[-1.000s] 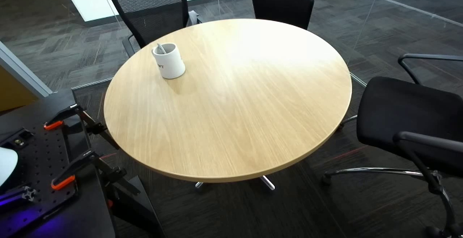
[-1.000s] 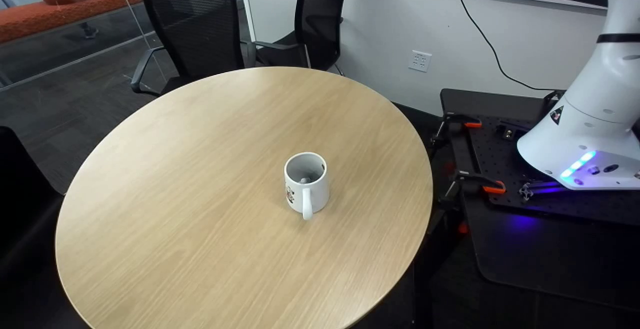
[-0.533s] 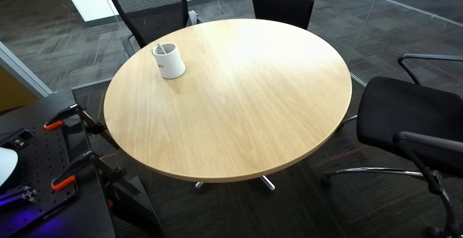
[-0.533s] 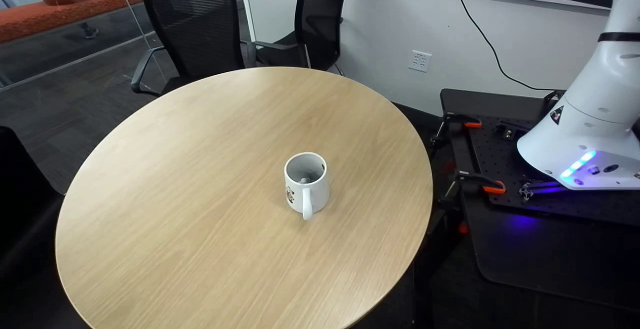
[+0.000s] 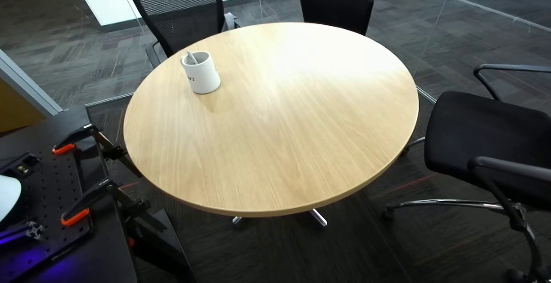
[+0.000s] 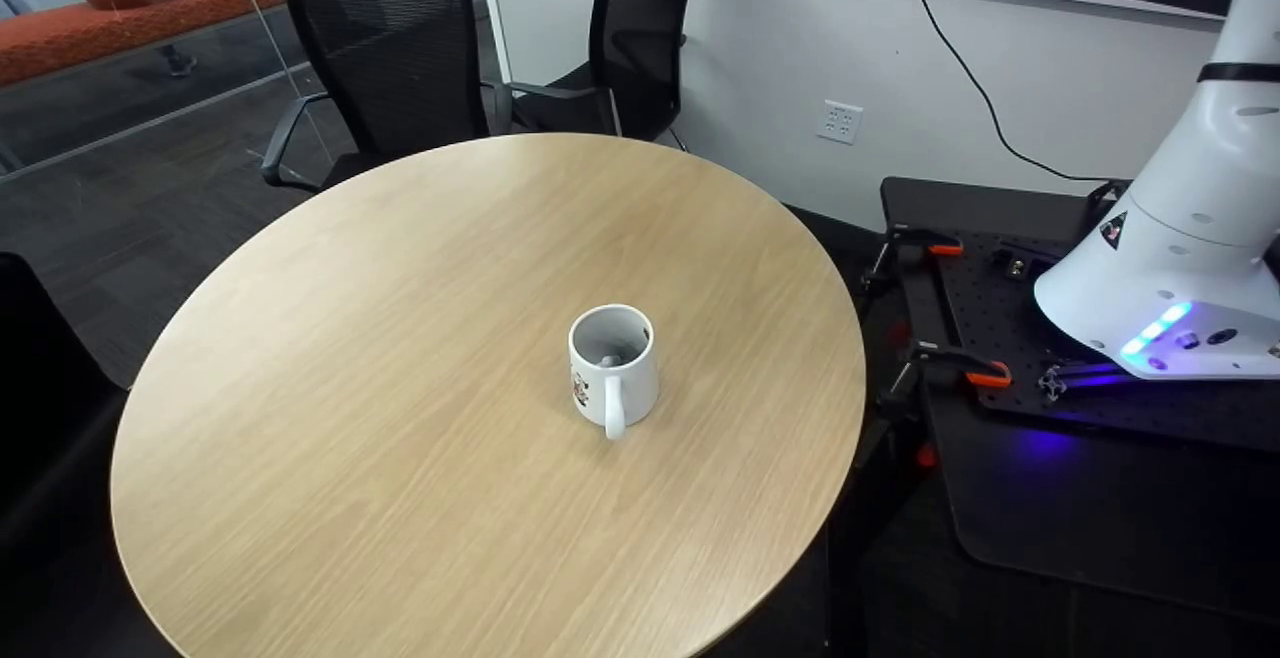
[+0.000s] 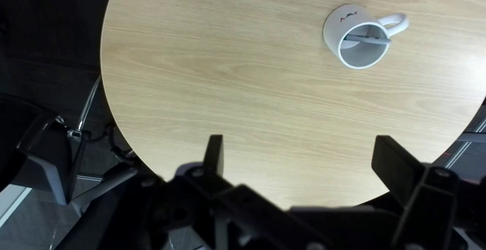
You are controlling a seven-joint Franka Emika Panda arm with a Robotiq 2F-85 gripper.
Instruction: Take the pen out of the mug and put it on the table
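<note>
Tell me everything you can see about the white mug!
The mug is white and round-sided, smooth like ceramic, with one curved handle and small printed marks I can't quite read. It stands upright on the table, open at the top. Inside, a pen leans toward the handle, seemingly resting against that side. The gripper isn't touching it.

In both exterior views: dark gray carpet (image 5: 335,253), black chairs (image 5: 335,7), some with mesh backs (image 5: 176,5). Armchair (image 5: 486,139) has a chrome base (image 5: 447,204). In an exterior view: white wall (image 6: 770,73) with outlet (image 6: 839,122), black cable (image 6: 962,66) hanging in front of it; orange bench (image 6: 60,43) behind a clear glass partition (image 6: 260,26).
</note>
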